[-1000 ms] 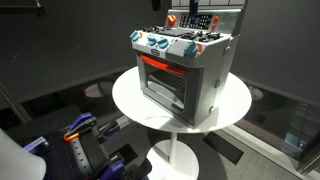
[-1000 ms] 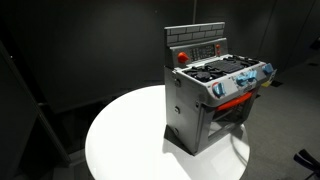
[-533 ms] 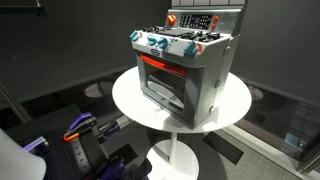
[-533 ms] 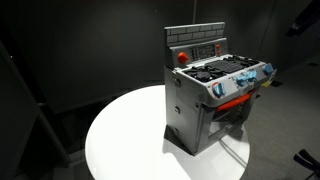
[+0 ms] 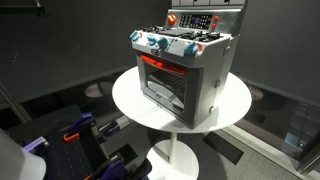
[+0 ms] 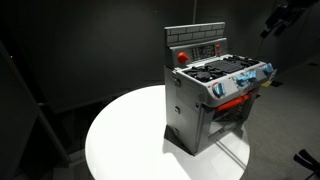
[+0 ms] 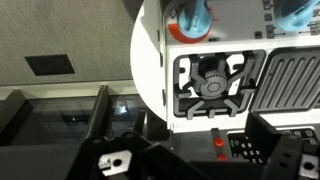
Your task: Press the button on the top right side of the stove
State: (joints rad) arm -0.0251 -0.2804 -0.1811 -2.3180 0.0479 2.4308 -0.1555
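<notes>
The grey toy stove (image 5: 185, 65) (image 6: 205, 95) stands on a round white table (image 5: 125, 95) (image 6: 115, 135). It has an oven window below a red handle, blue-and-white knobs and a raised back panel (image 6: 195, 45) with a red button (image 6: 182, 57) at one end. My gripper (image 6: 280, 15) hangs in the air well above and beside the stove, touching nothing. In the wrist view its dark fingers are spread apart and empty (image 7: 205, 150). They look down on a burner (image 7: 212, 85), the blue knobs (image 7: 190, 15) and two small red buttons (image 7: 219, 143) on the panel.
Dark curtains surround the table. Equipment with orange and purple parts (image 5: 80, 130) sits on a raised black stand in front of the table. A dark box edge (image 7: 60, 120) lies below the table rim in the wrist view.
The gripper has come into an exterior view at the top right and moved left toward the stove. The stove has not moved.
</notes>
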